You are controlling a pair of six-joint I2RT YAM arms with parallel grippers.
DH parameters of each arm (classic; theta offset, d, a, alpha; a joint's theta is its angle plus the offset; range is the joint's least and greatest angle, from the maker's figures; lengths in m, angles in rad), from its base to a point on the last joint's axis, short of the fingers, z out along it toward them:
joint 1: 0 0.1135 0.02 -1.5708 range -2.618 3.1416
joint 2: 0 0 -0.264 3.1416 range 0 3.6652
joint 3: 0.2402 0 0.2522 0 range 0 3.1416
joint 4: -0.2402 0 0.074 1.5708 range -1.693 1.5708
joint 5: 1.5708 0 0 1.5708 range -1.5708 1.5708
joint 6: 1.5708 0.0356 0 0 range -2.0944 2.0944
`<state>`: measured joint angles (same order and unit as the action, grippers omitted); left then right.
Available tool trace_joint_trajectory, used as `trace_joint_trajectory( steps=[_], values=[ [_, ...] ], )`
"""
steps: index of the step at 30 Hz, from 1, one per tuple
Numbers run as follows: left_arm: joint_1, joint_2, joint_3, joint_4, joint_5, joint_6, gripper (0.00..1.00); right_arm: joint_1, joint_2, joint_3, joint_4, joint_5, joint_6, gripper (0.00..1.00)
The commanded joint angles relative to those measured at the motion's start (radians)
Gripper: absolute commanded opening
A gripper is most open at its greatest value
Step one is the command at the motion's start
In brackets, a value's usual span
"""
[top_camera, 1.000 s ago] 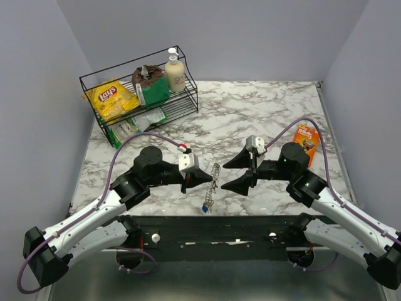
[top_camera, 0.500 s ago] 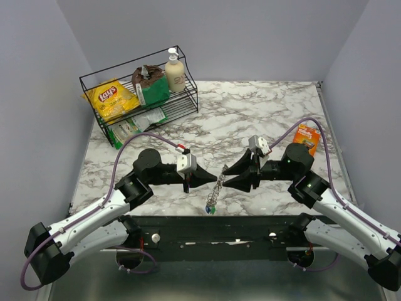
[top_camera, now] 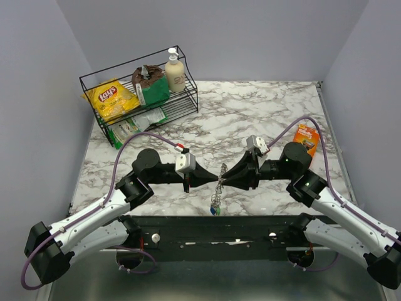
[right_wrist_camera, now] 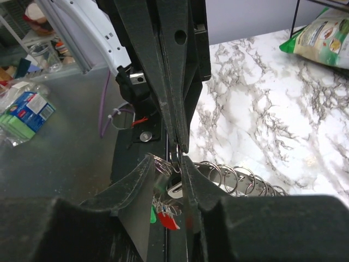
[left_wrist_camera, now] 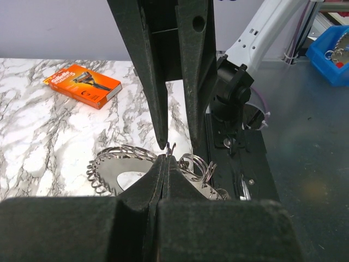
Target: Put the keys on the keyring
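L jaws: together, clamped on rim of large silvery toothed metal keyring (left_wrist_camera: 109, 164).
R jaws: narrow gap around small wire loop (right_wrist_camera: 175, 155); grip I cannot tell.
Tiny coloured-head keys (top_camera: 215, 210): dangle below both tips.
Handling: prob. stiff, light, slippery; pinch rim edge-on.

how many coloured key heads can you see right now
3 clearly: a red key head and a green key head beside it, both dangling near the bottom of the right wrist view, and a blue one in the top view. More may be hidden behind the fingers; the top view shows a blue and a green one.

marble table (top_camera: 263, 106) | wire rack (top_camera: 185, 100) far-left; orange box (top_camera: 306, 138) right edge
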<state>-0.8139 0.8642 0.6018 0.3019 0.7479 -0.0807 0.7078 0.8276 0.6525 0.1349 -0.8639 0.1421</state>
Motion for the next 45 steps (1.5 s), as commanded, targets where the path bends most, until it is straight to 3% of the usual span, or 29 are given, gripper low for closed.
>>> trace_joint_trajectory(
  steps=[1,8,13,27,40,45],
  values=[
    [-0.005,-0.01,0.012,0.071,0.034,-0.017,0.0,0.005,0.016,0.001,0.042,-0.034,0.024,0.31],
    [-0.005,-0.024,0.003,0.098,0.039,-0.031,0.0,0.005,0.018,0.001,0.057,-0.038,0.034,0.23],
    [-0.005,-0.022,0.001,0.106,0.039,-0.045,0.0,0.005,0.021,0.006,0.054,-0.046,0.039,0.01],
    [-0.005,-0.044,0.015,0.056,0.024,-0.037,0.01,0.005,0.018,0.018,0.022,-0.017,0.013,0.01],
    [-0.005,-0.05,0.121,-0.19,0.018,0.053,0.32,0.005,0.024,0.035,-0.035,-0.001,-0.045,0.01],
    [-0.005,-0.024,0.225,-0.401,0.027,0.151,0.49,0.005,0.033,0.042,-0.07,-0.004,-0.068,0.01]
  ],
)
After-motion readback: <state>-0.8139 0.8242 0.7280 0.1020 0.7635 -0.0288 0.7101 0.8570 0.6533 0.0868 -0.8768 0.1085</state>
